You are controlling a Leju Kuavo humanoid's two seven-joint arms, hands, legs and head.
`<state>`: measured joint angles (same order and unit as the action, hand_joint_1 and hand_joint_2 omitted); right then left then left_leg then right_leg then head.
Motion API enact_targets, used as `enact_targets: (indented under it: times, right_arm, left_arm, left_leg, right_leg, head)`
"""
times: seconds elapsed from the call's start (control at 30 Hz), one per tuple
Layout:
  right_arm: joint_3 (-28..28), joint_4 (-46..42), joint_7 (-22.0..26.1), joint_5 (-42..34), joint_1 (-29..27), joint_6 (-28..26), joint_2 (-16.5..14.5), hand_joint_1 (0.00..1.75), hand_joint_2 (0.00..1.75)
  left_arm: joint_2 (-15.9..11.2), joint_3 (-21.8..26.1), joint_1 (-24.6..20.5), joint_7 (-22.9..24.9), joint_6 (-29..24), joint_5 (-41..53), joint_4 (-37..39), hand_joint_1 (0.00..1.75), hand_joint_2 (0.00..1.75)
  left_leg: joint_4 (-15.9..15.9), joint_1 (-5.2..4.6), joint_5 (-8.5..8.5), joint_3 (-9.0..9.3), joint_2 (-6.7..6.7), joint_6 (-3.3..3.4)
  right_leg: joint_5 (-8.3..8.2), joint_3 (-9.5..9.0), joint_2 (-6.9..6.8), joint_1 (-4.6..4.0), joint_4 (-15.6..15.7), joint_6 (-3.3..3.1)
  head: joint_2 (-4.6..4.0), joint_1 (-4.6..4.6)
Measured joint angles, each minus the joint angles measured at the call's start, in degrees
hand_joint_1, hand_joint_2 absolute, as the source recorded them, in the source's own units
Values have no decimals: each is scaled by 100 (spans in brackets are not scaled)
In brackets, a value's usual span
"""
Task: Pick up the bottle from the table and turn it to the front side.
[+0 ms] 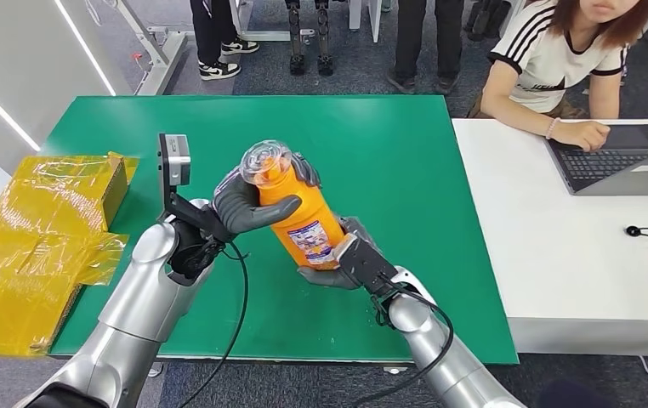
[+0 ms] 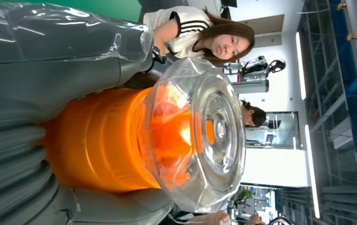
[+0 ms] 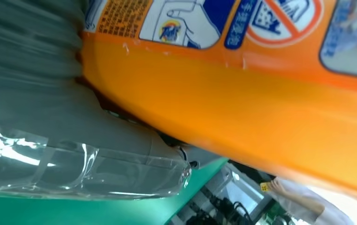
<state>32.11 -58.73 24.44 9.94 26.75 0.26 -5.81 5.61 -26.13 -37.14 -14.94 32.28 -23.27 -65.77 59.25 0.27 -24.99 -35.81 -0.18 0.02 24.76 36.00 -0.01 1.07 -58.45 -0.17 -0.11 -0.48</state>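
An orange detergent bottle [image 1: 301,215] with a clear cap [image 1: 266,160] is held tilted above the green table [image 1: 406,153], cap toward the far left. My left hand [image 1: 248,202] grips its neck and shoulder just under the cap. My right hand [image 1: 343,260] holds its base from below. A white and blue label [image 1: 314,240] faces up near the base. The left wrist view shows the clear cap [image 2: 200,133] end-on over the orange body [image 2: 101,138]. In the right wrist view the bottle's orange side [image 3: 242,108] and its printed label [image 3: 186,21] lie against my right hand's fingers [image 3: 31,84].
Yellow wrapped boxes [image 1: 40,229] lie at the table's left edge. A white desk [image 1: 559,255] adjoins on the right, where a seated person [image 1: 559,59] works at a laptop [image 1: 618,157]. Other people's legs [image 1: 218,42] stand beyond the far edge.
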Motion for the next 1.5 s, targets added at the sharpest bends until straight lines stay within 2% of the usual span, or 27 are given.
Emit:
enact_targets:
  times: [0.13,0.17,0.27,0.3,0.37,0.43,0.7,0.8,0.93,1.0,1.07,1.17,1.27,1.4,1.5]
  right_arm:
    - [-42,-84,5,22,-27,-13,-1,171,175]
    - [-46,-106,7,25,-34,-16,-1,145,175]
    - [-55,-156,5,26,-51,-18,1,17,175]
    - [-61,-172,2,26,-56,-21,1,0,175]
    - [-101,-227,-4,19,-63,-40,1,0,175]
    - [-182,-331,-2,-4,-61,-85,1,0,175]
    - [-538,-1237,163,-169,-390,-136,198,0,175]
    - [-610,-1701,244,-265,-680,-129,326,0,175]
    - [-629,-2347,364,-290,-1116,-119,449,0,175]
    - [-629,-2601,405,-250,-1268,-128,480,0,175]
    - [-629,-2807,424,-204,-1351,-142,502,0,175]
    - [-631,-3055,445,-172,-1441,-172,527,0,175]
    - [-665,-3324,530,-172,-1599,-244,570,0,175]
    - [-781,-3624,636,-253,-1820,-235,657,0,175]
    - [-853,-3750,661,-328,-1913,-225,709,0,175]
  left_arm:
    - [-14,-37,-7,25,56,-117,0,175,175]
    - [-14,-38,-8,34,74,-140,0,175,175]
    - [-15,-38,-14,45,89,-145,0,175,175]
    - [-15,-40,-16,25,66,-94,0,175,175]
    - [-11,-63,-19,-108,-129,178,0,175,175]
    - [2,-91,-21,-344,-589,732,1,175,175]
    - [-75,98,-192,-1110,-3310,3467,113,175,175]
    - [-154,198,-266,-1203,-4169,4443,145,175,175]
    - [-282,213,-298,-1149,-5793,6321,174,175,175]
    - [-354,213,-317,-901,-6546,7445,196,175,175]
    - [-430,213,-336,-590,-6994,8407,214,175,175]
    - [-579,210,-345,40,-7165,9726,226,175,175]
    - [-929,-12,-364,1267,-7191,11112,226,175,175]
    - [-1540,-812,-475,2787,-7170,11309,254,175,175]
    - [-1971,-1567,-573,3574,-7045,11312,362,175,175]
  left_leg:
    - [0,0,0,0,0,0]
    - [0,0,0,0,0,0]
    - [0,0,0,0,0,0]
    - [0,0,0,0,0,0]
    - [0,0,0,0,0,0]
    - [0,-1,0,-1,-1,0]
    - [1,-1,0,-1,0,0]
    - [0,0,-1,-1,0,-1]
    - [-1,0,-8,-1,2,-4]
    - [-1,0,-9,-1,4,-5]
    - [-1,0,-9,-1,5,-5]
    - [-1,0,-8,-1,6,-5]
    - [-1,0,-8,2,14,-5]
    - [-2,2,-8,2,19,-6]
    - [-4,2,-9,1,21,-6]
  right_leg:
    - [0,0,0,0,-1,0]
    - [0,0,0,0,-1,0]
    - [0,0,0,0,-1,0]
    - [0,0,-1,0,0,0]
    - [0,0,-1,0,0,0]
    - [0,0,-2,1,0,0]
    - [-1,3,0,0,0,-1]
    - [1,3,0,0,0,-1]
    - [3,3,1,0,0,-1]
    - [4,4,4,0,0,-1]
    - [4,4,5,0,0,-1]
    - [3,3,5,0,0,0]
    - [2,4,12,0,-1,-1]
    - [3,8,17,-1,-1,-2]
    - [4,8,19,-1,-2,-3]
  head:
    - [0,-1]
    - [0,0]
    - [0,0]
    - [0,0]
    - [0,0]
    - [0,0]
    - [0,-1]
    - [0,-1]
    - [0,-1]
    - [0,-1]
    - [0,0]
    - [0,0]
    - [0,1]
    - [0,-1]
    - [0,0]
